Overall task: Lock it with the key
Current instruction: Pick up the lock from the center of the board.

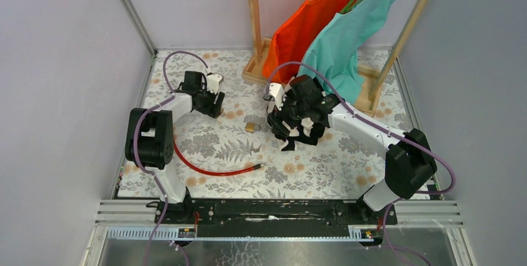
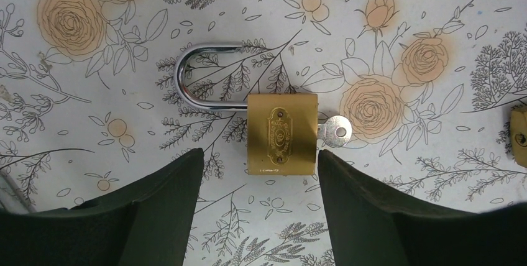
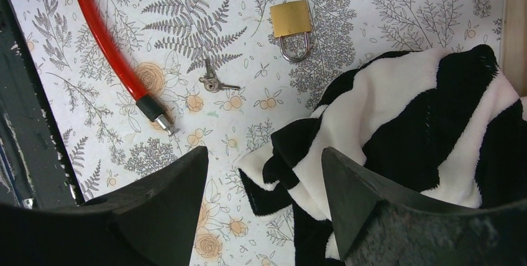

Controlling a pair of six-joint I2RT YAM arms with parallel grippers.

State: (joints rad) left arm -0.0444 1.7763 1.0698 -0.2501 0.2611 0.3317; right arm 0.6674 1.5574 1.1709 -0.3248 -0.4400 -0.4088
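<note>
Fingers (image 2: 163, 219) of my left gripper (image 2: 259, 154) stand spread and grip nothing, their tips either side of the brass padlock's (image 2: 283, 132) near edge, not visibly touching it. The key (image 2: 336, 131) sits in the padlock's base, only its round head showing (1 leg of the shackle (image 2: 199, 76) stands clear of the body). A smaller padlock (image 3: 292, 22) lies off the padlock's key end. Beyond that, well apart from the padlock, my right gripper (image 3: 265, 154) hangs spread and empty over a zebra cloth (image 3: 410, 123), with loose keys (image 3: 214, 82) and a red cable (image 3: 102, 39) near.
</note>
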